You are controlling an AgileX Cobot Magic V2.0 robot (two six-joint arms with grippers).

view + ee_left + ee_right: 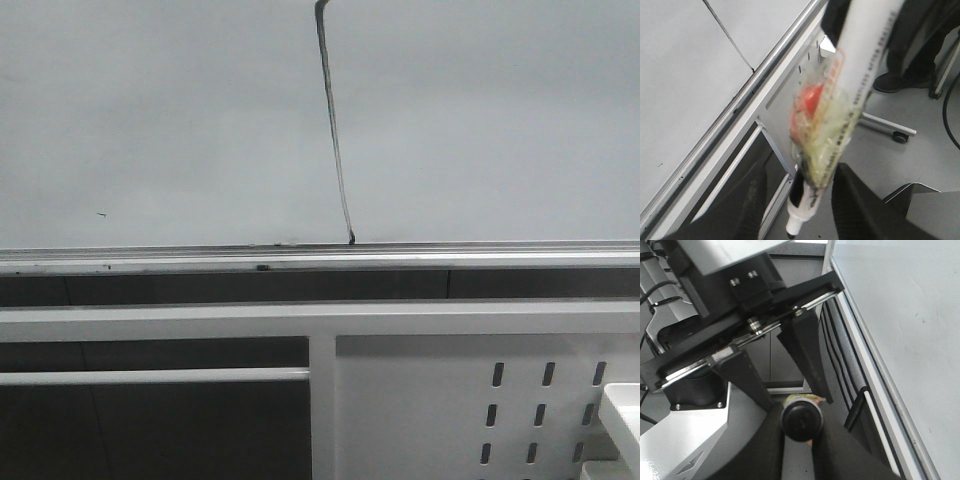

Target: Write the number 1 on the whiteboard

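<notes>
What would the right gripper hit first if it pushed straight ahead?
Probably the left gripper: its black fingers and rail sit directly ahead, past the taped white marker the right gripper holds. Depth is unclear.

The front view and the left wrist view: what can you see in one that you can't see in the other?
Only the front view shows the small hook at the top of the number 1.

Only the left wrist view shows the marker, wrapped in tape or plastic, held in the left gripper, plus the floor and someone's shoe.

Both show the whiteboard, the black stroke on it, the ledge and the white perforated frame.
</notes>
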